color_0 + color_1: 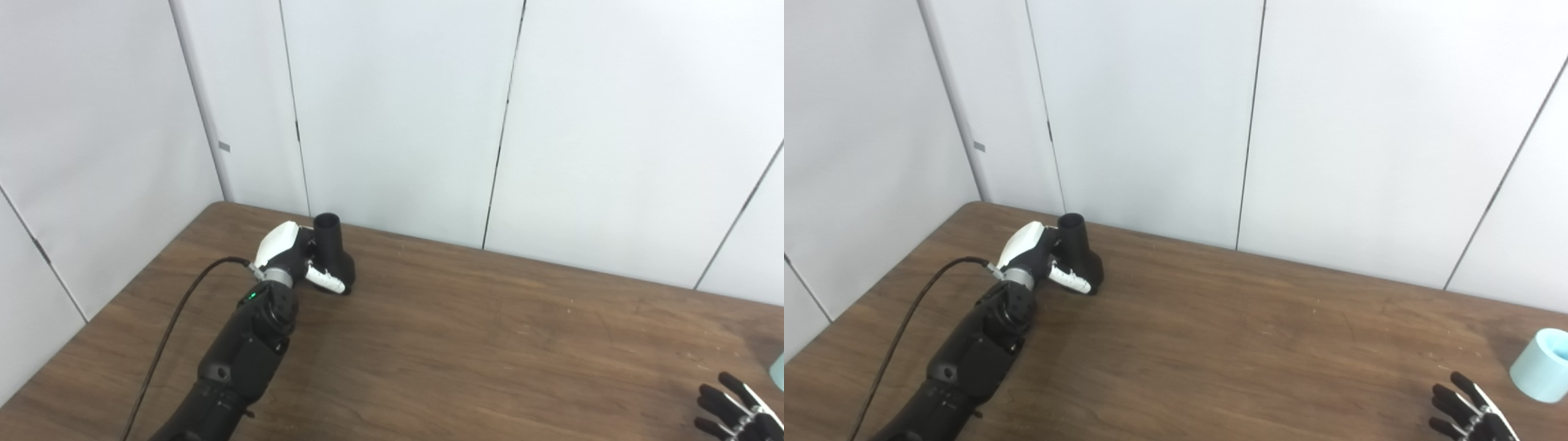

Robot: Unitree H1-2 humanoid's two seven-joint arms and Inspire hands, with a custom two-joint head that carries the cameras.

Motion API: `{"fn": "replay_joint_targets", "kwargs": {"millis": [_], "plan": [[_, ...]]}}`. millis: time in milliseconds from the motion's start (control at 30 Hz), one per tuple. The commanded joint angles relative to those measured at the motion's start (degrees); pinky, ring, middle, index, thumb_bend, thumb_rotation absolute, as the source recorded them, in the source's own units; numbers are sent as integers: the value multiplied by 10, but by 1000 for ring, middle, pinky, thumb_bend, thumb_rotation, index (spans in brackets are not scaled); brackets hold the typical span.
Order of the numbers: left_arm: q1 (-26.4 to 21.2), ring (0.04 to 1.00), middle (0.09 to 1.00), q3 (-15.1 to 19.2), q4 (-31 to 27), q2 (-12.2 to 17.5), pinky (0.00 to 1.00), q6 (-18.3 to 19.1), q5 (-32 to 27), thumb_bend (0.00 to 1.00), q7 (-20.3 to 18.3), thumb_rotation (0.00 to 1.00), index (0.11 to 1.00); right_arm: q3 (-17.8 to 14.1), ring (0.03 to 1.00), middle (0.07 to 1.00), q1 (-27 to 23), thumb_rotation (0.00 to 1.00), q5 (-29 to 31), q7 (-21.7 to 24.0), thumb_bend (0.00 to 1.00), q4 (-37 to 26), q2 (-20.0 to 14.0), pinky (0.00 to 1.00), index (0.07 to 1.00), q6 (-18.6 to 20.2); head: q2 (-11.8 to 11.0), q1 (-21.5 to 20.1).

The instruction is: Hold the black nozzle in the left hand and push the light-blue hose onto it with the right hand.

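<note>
White wall panels behind, brown wood table [465,343] in front. Left hand [288,251] is at the far left part of the table, fingers wrapped around the black nozzle [334,251], thumb [326,280] pressed across its lower body. Nozzle stands roughly upright, open end up, base on or just at the tabletop; can't tell which. Black cable [177,318] trails from the left wrist toward the near edge. Right hand [1470,413] is low at the near right corner, holding nothing, fingers [1448,398] spread apart. Light-blue hose stands on the table just beside the right hand, not touching it, well apart from the nozzle.
</note>
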Motion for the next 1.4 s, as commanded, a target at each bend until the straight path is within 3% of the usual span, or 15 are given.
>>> {"fn": "replay_joint_targets", "kwargs": {"millis": [0,233,467,1367], "plan": [[-9,732,493,-7,-6,9,1000,-4,-5,524,-2,0,478,7,851,828,29,972,5,-6,654,14,17,769,890,5,2,-1],[6,736,494,-17,-27,7,1000,1,-13,524,-8,0,476,10,848,818,29,979,1,-14,687,3,17,779,889,15,14,-17],[42,732,490,-27,-90,-3,1000,20,-18,524,-20,0,483,16,849,821,31,981,-6,-24,689,-22,23,778,892,29,25,-36],[133,741,491,-67,-264,-36,1000,36,-21,523,-90,0,483,29,859,835,26,1000,-29,-50,593,-89,28,800,878,76,64,-79]]}}
